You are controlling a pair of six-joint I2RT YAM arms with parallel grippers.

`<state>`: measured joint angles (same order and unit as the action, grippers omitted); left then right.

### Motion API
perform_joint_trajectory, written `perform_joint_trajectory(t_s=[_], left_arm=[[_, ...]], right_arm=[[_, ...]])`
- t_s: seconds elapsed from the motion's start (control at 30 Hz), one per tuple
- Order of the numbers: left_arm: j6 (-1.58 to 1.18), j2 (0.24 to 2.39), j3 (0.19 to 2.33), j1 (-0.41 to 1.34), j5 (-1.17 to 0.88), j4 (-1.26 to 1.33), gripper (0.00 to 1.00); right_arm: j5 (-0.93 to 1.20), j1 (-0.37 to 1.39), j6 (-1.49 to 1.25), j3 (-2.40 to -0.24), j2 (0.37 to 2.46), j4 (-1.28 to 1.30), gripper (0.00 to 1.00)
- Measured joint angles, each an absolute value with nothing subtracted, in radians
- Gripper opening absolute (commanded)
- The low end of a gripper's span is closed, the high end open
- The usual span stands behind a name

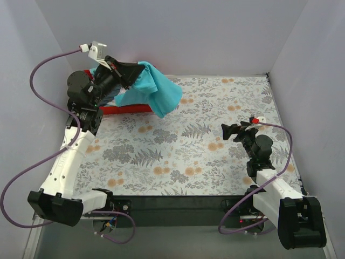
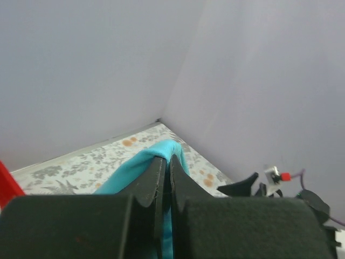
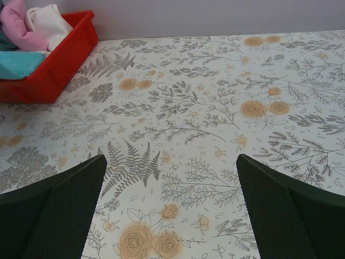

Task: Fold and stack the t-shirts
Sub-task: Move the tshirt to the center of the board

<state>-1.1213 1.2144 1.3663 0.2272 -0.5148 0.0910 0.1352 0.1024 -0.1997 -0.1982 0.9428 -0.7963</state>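
Wide passage over the table point(image 1: 188, 145) centre; red tray point(image 1: 129, 109) and turquoise t-shirt point(image 1: 161, 91) at far left.

Showed the right gripper point(image 3: 170, 162) spread wide, its dark fingers point(image 3: 59, 210) at the two lower corners, apart from each other, with the flowered table cover point(image 3: 215, 108) between them. Caught a red tray point(image 3: 59, 59) at the upper left, close to the grey wall point(image 3: 215, 16). Found bunched cloth inside that tray: a pink t-shirt point(image 3: 19, 24) at the far left, a white t-shirt point(image 3: 46, 19) touching it on the right, and a turquoise t-shirt point(image 3: 19, 63) lying below both, against the near rim.
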Motion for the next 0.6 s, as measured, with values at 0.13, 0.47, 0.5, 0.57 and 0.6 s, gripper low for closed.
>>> perform_joint_trajectory(t_s=[0.13, 0.47, 0.5, 0.57, 0.6], left_arm=[[-1.154, 1.222, 1.290, 0.281, -0.552, 0.155, 0.00], [-1.171, 1.825, 1.304, 0.432, -0.572, 0.180, 0.73], [-1.168, 1.868, 1.304, 0.440, -0.569, 0.162, 0.76], [-1.156, 1.900, 1.288, 0.457, -0.553, 0.137, 0.77], [-1.150, 1.892, 1.274, 0.460, -0.543, 0.132, 0.78]], right_arm=[[0.143, 0.102, -0.206, -0.198, 0.931, -0.796, 0.98], [0.186, 0.105, -0.211, -0.198, 0.885, -0.794, 0.97], [0.190, 0.109, -0.211, -0.199, 0.888, -0.794, 0.97], [0.198, 0.123, -0.207, -0.203, 0.903, -0.793, 0.97], [0.203, 0.139, -0.204, -0.212, 0.920, -0.788, 0.97]])
